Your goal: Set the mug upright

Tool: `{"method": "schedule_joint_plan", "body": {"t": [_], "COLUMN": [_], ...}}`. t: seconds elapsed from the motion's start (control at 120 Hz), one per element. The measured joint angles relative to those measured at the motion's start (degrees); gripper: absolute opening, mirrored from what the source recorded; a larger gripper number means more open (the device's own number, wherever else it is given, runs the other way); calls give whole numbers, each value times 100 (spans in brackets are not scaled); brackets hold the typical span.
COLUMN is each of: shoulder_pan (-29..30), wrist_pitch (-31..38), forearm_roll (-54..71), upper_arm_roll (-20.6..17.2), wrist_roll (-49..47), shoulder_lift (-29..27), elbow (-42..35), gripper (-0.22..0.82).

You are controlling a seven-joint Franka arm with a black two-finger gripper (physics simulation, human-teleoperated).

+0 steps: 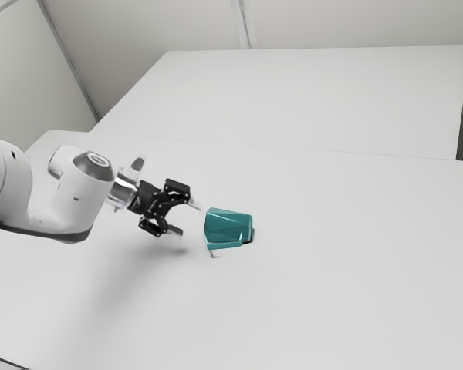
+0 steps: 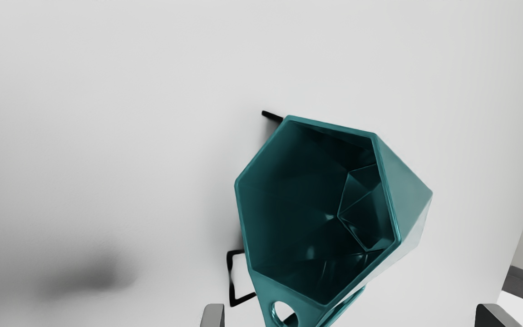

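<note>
1. The mug (image 1: pixel 228 230) lies on its side on the table (image 1: pixel 332 308), just beyond the gripper (image 1: pixel 188 219), its mouth turned towards the fingers (image 2: pixel 212 315).
2. The wrist view looks into the mug: bare, faceted teal walls run back to an angular floor. Much of the inside is dark, with a few small glints.
3. The handle (image 2: pixel 268 287) sticks out from the mug's side, with a hole through it.
4. The arm (image 1: pixel 77 193) comes in from the exterior view's left, its hand tilted and reaching towards the exterior view's right, raised above the table. A soft shadow (image 2: pixel 93 277) falls on the table near the mug.
5. The jaws stand wide apart and have hold of nothing; a gap shows between them and the mug's rim.
6. The handle's far end is cut off at the wrist view's edge, and the handle is hard to make out in the exterior view.
7. A thin black strip (image 2: pixel 272 116) and a black loop (image 2: pixel 231 277) show from behind the mug, partly hidden by it; I cannot tell what they are.
</note>
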Motion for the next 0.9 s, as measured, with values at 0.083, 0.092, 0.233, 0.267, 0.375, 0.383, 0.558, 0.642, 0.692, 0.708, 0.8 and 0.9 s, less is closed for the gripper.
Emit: {"method": "schedule_joint_plan", "body": {"t": [0.083,0.092,0.233,0.267,0.375,0.383,0.558,0.642,0.692,0.708,0.8,0.9], "shoulder_pan": [-77,-83,-134,-136,-214,-222,-328,-375,-384,-384,-393,-418], "wrist_pitch": [0,0,-1,-6,-30,-32,-86,-123,-153,-162,-210,-281], "forearm_roll": [-98,-108,-243,-273,-401,-411,-554,-630,-685,-700,-756,-866], "upper_arm_roll": [-2,-2,-2,-2,-5,-5,-18,-19,-19,-23,-51,-68], "wrist_roll": [48,53,123,138,179,182,233,253,264,267,285,306], "shoulder_lift": [100,108,286,367,614,626,928,1074,1159,1182,1296,1388], "elbow": [117,124,294,384,613,621,964,1098,1176,1196,1347,1426], "gripper": [60,60,60,60,60,60,60,60,58,57,46,38]}}
